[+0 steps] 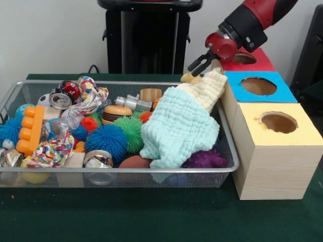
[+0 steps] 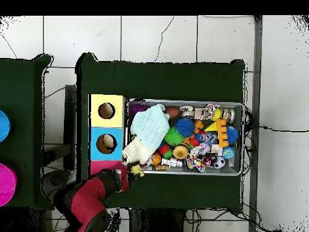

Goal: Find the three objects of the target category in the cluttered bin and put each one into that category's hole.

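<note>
The wire mesh bin [image 1: 116, 171] is full of toys: spiky balls in blue [image 1: 105, 141], green [image 1: 130, 130] and purple [image 1: 206, 160], rope toys, cans, wooden pieces and an orange plastic block [image 1: 30, 128]. A mint and cream cloth [image 1: 176, 126] covers the bin's right part, and its cream end rises at the far right corner. My gripper [image 1: 198, 65] hangs just above that cream end and a small tan piece [image 1: 188, 77] at the rim. In the overhead view the bin [image 2: 242, 139], the cloth [image 2: 149, 124] and my gripper [image 2: 131, 171] show too.
Three wooden boxes with round holes stand in a row right of the bin: red [image 1: 262, 64], blue [image 1: 282, 93] and yellow [image 1: 303, 133]. Something tan shows in the blue box's hole [image 2: 107, 142]. The black pedestal [image 1: 149, 35] stands behind the bin.
</note>
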Controlling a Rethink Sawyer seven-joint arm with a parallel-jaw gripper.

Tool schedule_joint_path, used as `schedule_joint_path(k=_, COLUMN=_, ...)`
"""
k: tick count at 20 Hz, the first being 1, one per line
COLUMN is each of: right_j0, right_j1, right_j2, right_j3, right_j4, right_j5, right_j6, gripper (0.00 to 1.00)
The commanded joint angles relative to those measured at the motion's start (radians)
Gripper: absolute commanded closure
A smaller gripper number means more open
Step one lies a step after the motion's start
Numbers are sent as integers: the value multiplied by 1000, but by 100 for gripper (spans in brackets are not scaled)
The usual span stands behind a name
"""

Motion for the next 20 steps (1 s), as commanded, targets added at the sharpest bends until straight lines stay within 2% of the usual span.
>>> schedule_joint_path(k=1, right_j0=-116, right_j1=-216, right_j2=349, right_j3=-12, right_j4=5, right_j5=-51, right_j6=-29, gripper=0)
schedule_joint_path(k=5, right_j0=-175, right_j1=-303, right_j2=396, right_j3=34, right_j4=-54, right_j5=-92, right_j6=-82, gripper=0)
schedule_joint_path(k=8, right_j0=-193, right_j1=-320, right_j2=379, right_j3=38, right_j4=-124, right_j5=-89, right_j6=-76, gripper=0)
schedule_joint_path(k=10, right_j0=-220, right_j1=-343, right_j2=398, right_j3=48, right_j4=-156, right_j5=-110, right_j6=-80, gripper=0)
schedule_joint_path(k=17, right_j0=-390, right_j1=-493, right_j2=563, right_j3=131, right_j4=-259, right_j5=-217, right_j6=-125, gripper=0)
schedule_joint_path(k=20, right_j0=-479, right_j1=-553, right_j2=633, right_j3=165, right_j4=-333, right_j5=-241, right_j6=-137, gripper=0)
